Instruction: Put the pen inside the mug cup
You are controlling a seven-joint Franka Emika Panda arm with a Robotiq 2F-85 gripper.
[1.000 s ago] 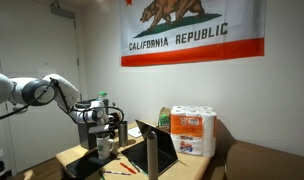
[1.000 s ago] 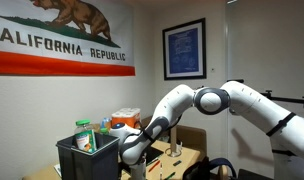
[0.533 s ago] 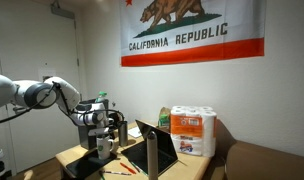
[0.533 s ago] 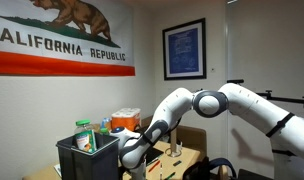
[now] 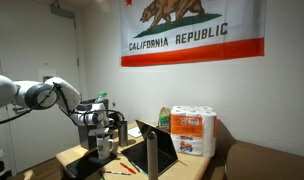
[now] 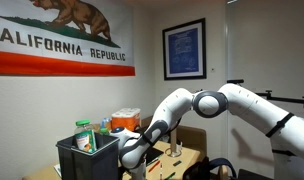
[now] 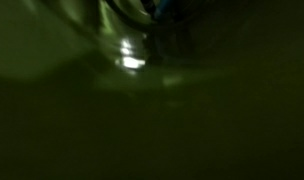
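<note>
Mug cup (image 5: 105,146), small and whitish, sits on the wooden table (image 5: 70,156) at lower left of centre in an exterior view, just left of the open laptop (image 5: 157,150). Gripper (image 5: 102,133) is down at the mug, fingers below its rim; contact cannot be told. The jaws are about half open and closing; whether anything is held cannot be told. Wrist view is dark green blur with one bright glint at upper centre, nothing readable. A thin reddish thing that looks like the pen (image 5: 119,171) lies flat on the table in front of the laptop, too small to be sure. A dark tumbler (image 5: 120,128) stands behind the mug. A paper towel pack (image 5: 195,131) is right of the laptop. A California flag (image 5: 192,30) hangs on the wall. In an exterior view the arm (image 6: 207,102) reaches down beside a black bin (image 6: 89,158).
</note>
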